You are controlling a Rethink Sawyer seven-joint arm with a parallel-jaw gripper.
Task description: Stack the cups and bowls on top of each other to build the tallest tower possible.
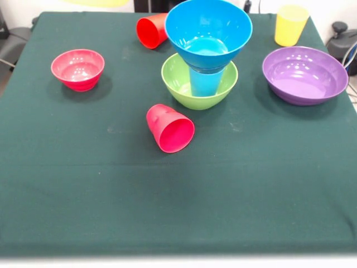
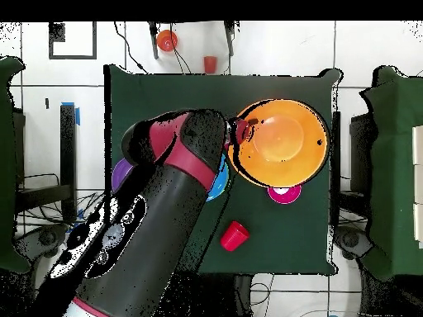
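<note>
Reading the front view left to right, all places are taken from the tower point(image 1: 201, 61).

1. Small red bowl point(image 1: 77, 68): sitting upright, well to the tower's left.
2. Two red cups are lying on their sides. One point(image 1: 152, 30) is just behind and left of the tower. The other point(image 1: 170, 128) is in front of it, its long axis running along the worktop point(image 1: 178, 201) and its mouth facing the camera.
3. The tower is standing as green bowl point(image 1: 184, 89), light blue cup point(image 1: 205, 81) upright inside it, and blue bowl point(image 1: 207, 30) resting on the cup.
4. Yellow cup point(image 1: 290, 24) is upright behind and to the right. Purple bowl point(image 1: 304, 74) is to the right.

From overhead I am seeing the arm point(image 2: 165, 190) covering most of the tower and reaching the rim of the orange-yellow bowl point(image 2: 285, 144), which appears raised, mouth up, just beside the blue bowl point(image 2: 220, 183). The gripper is closed on the orange-yellow bowl's rim. I judge the tower lies a short sideways shift from the orange-yellow bowl.
</note>
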